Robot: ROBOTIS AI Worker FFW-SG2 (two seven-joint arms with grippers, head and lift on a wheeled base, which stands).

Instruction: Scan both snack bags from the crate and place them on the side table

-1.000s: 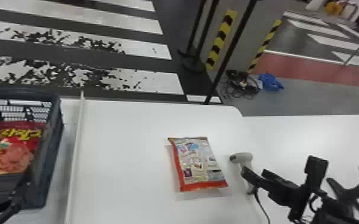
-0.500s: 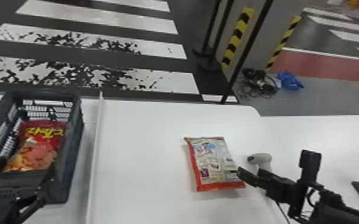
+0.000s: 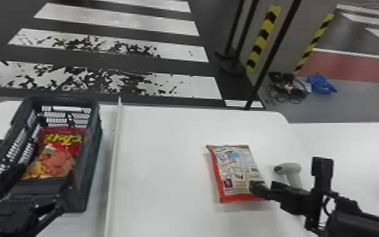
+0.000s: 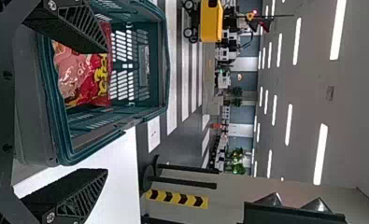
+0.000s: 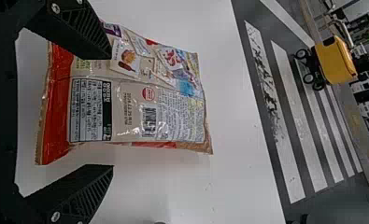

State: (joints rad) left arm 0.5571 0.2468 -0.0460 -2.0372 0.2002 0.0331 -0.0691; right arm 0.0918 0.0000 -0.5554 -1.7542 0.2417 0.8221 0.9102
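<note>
Lying back side up on the white table [image 3: 154, 151], 1 snack bag [image 3: 236, 170] shows its barcode [image 5: 149, 120], with its red end nearest the robot. The right gripper [image 3: 285, 177] is at that end, its 2 fingers parted and released, gripping nothing. Near the bag's right side lies the scanner [image 3: 292, 173]. The other snack bag [image 3: 56, 154], red with yellow lettering, rests inside the dark crate [image 3: 93, 151], left of the white strip [image 3: 113, 157]. At the crate's near end is the left gripper [image 3: 42, 179], its 2 fingers also spread and released, gripping nothing.
</note>
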